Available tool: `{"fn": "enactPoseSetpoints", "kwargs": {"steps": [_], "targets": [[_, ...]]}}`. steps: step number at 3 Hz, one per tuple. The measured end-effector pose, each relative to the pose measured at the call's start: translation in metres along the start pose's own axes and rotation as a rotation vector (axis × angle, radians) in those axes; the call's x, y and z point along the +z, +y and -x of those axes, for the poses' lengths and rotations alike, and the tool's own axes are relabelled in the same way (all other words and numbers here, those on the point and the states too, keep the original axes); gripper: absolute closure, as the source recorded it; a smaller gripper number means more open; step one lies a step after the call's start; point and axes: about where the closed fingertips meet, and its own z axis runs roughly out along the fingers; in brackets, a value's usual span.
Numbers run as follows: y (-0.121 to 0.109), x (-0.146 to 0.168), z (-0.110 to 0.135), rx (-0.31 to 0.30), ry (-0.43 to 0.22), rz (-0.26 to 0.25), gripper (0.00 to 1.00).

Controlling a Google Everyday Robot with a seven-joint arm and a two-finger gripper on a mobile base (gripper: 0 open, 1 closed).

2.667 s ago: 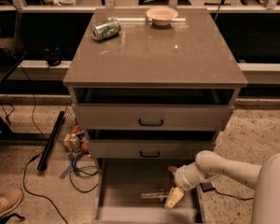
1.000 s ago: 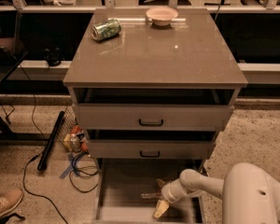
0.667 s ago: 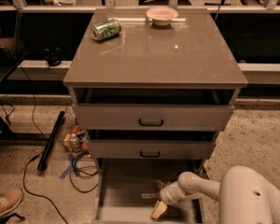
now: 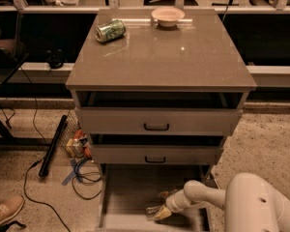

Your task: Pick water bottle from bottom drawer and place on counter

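The bottom drawer (image 4: pixel 128 190) is pulled out at the foot of the cabinet, with its flat grey floor showing. The water bottle (image 4: pixel 151 210) lies on its side on that floor near the front, small and clear. My gripper (image 4: pixel 162 204) is down inside the drawer at the bottle's right end. Its jaws are open, one finger behind the bottle and one in front. The counter (image 4: pixel 159 57) is the glossy grey-brown top of the cabinet, well above the gripper.
A green-and-silver can (image 4: pixel 110 30) lies on the counter's back left and a pale bowl (image 4: pixel 167 16) stands at its back middle. Two drawers with black handles (image 4: pixel 156 126) overhang the bottom drawer. Cables, a black bar (image 4: pixel 52 146) and a shoe (image 4: pixel 5 211) lie on the floor to the left.
My gripper has moved left and lower in the bottom drawer, from the drawer's right side to the bottle near its front. The arm is now bent lower. The bottle has moved slightly toward the drawer's front.
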Motion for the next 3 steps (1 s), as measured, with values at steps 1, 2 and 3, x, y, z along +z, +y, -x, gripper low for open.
{"fn": "enactPoseSetpoints", "kwargs": {"steps": [1, 2, 3], "targets": [[-0.005, -0.007, -0.002, 0.0, -0.004, -0.03, 0.61], [-0.009, -0.025, 0.005, -0.016, -0.02, -0.059, 0.84], [-0.012, -0.063, 0.019, -0.068, -0.036, -0.097, 1.0]]}}
